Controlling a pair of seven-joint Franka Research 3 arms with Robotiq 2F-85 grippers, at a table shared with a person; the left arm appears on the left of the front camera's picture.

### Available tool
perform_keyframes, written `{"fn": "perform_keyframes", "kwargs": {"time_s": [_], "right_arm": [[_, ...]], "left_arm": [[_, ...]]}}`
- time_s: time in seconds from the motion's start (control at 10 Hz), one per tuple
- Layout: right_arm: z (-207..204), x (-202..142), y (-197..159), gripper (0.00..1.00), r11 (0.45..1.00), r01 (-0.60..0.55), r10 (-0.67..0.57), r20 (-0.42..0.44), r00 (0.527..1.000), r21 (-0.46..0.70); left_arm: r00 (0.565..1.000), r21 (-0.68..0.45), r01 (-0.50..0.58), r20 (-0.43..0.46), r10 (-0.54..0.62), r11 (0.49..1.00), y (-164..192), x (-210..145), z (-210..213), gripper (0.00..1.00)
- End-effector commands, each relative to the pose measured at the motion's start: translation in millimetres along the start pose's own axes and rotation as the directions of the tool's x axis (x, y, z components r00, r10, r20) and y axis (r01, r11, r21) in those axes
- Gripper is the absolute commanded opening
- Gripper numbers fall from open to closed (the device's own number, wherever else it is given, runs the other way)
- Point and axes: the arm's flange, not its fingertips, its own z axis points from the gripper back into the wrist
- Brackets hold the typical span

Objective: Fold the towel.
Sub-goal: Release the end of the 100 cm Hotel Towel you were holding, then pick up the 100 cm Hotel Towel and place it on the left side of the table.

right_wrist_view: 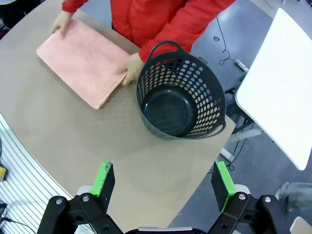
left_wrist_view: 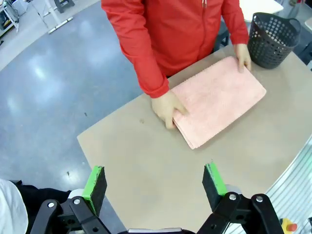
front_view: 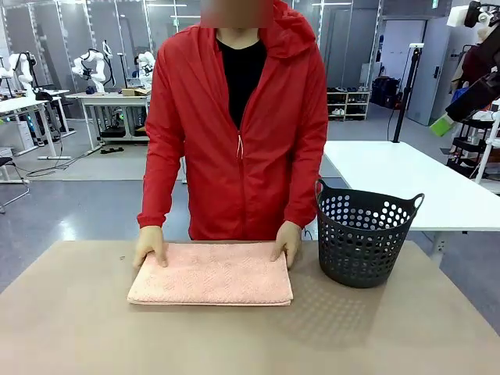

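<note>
—So, how far along is the towel [front_view: 209,273]?
—Looks folded already: a flat layered rectangle mid-frame on the table [front_view: 78,336], the person's hands [front_view: 150,244] pressing its far corners. Perhaps one more fold remains.
—Anything in the way?
—A black basket [front_view: 366,234] just right of it. The left gripper [left_wrist_view: 155,187] and right gripper [right_wrist_view: 165,184] hover high, fingers apart, empty.

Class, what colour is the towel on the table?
Salmon pink: the towel shows best in the front view.

Tan table [front_view: 70,328] with folded pink towel [front_view: 211,275] beside black perforated basket [front_view: 363,250]
</note>
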Motion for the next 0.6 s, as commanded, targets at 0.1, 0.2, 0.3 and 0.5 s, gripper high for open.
{"fn": "perform_keyframes", "kwargs": {"time_s": [0.1,0.2,0.3,0.5], "right_arm": [[2.7,-1.6,-1.8,1.0,1.0,0.005,-0.005,0.004,1.0,-0.006],[2.7,-1.6,-1.8,1.0,1.0,0.005,-0.005,0.004,1.0,-0.006],[2.7,-1.6,-1.8,1.0,1.0,0.005,-0.005,0.004,1.0,-0.006],[2.7,-1.6,-1.8,1.0,1.0,0.005,-0.005,0.004,1.0,-0.006]], "left_arm": [[1.0,0.0,0.0,0.0,0.0,1.0,0.0,0.0,0.0,1.0],[1.0,0.0,0.0,0.0,0.0,1.0,0.0,0.0,0.0,1.0],[1.0,0.0,0.0,0.0,0.0,1.0,0.0,0.0,0.0,1.0],[1.0,0.0,0.0,0.0,0.0,1.0,0.0,0.0,0.0,1.0]]}}
